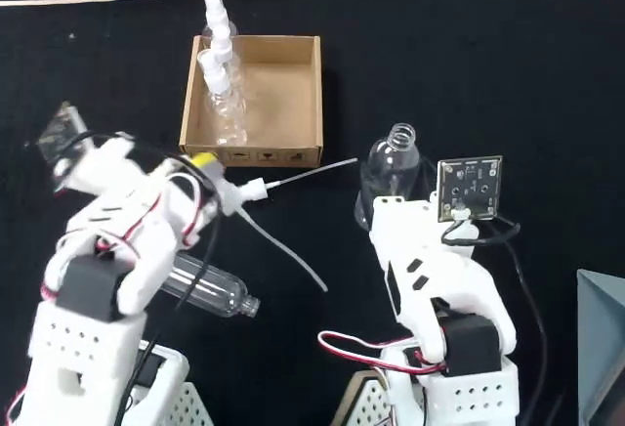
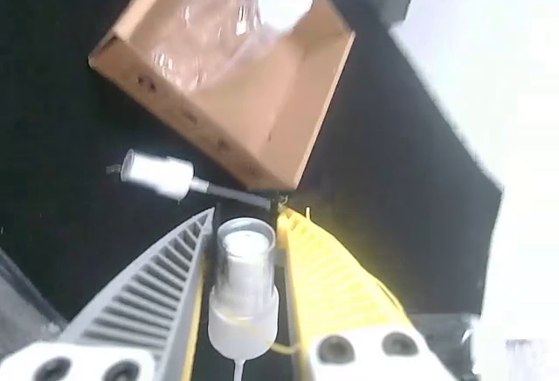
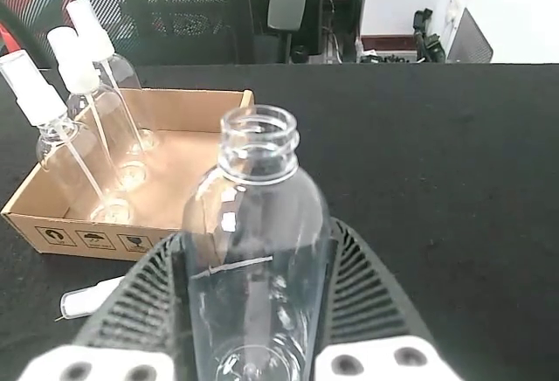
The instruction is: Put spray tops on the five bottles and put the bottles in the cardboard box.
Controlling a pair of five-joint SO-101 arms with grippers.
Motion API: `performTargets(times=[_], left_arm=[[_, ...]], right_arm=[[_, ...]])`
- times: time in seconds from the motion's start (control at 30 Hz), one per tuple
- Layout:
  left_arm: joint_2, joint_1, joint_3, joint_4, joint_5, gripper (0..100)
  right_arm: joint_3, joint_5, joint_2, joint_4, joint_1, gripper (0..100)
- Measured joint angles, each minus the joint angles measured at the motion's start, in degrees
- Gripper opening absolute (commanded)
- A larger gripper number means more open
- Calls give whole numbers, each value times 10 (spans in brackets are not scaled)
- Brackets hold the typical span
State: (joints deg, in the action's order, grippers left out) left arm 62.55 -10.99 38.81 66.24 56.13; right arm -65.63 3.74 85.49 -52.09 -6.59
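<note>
**A:** From above, what do you have in hand?

**B:** My left jaws are clamped on a spray top (image 1: 231, 198), and its dip tube sticks out above the tabletop (image 1: 508, 74). My right jaws hold an open bottle (image 1: 393, 157) upright, off to the side of the cardboard box (image 1: 283, 104). Capped bottles (image 1: 220, 69) stand in the box. A loose spray top (image 1: 256, 190) lies just in front of it, and an uncapped bottle (image 1: 210, 294) lies on its side under my left arm.

**A:** And from the left wrist?

**B:** The spray top (image 2: 243, 285) sits pinched between both jaws, head toward the box and tube running back under the camera. The loose spray top (image 2: 157, 174) rests near the box wall (image 2: 218, 149).

**A:** And the right wrist?

**B:** The open bottle (image 3: 253, 250) is gripped around its body with the neck clear on top. Three capped bottles (image 3: 65, 149) stand in the box behind it.

**A:** So how do you do this well?

**B:** I judge that capping this bottle is the step in hand. I'd keep the bottle steady and vertical and swing the spray top over it. The tube tip should go into the neck first, then the top comes straight down. The tube looks thin and bendy, so it could catch the rim.
</note>
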Motion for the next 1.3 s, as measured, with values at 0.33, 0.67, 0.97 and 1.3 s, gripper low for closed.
performTargets(times=[0.33,0.67,0.97,1.3], left_arm=[[60,65,42,-47,0,28],[105,77,52,-49,19,28],[167,129,63,-50,26,28],[224,135,84,-50,51,28]], right_arm=[[-7,1,1,2,0,11],[-11,-30,2,2,-9,11],[-35,-78,2,2,-64,11],[-47,-99,2,2,-67,11]])
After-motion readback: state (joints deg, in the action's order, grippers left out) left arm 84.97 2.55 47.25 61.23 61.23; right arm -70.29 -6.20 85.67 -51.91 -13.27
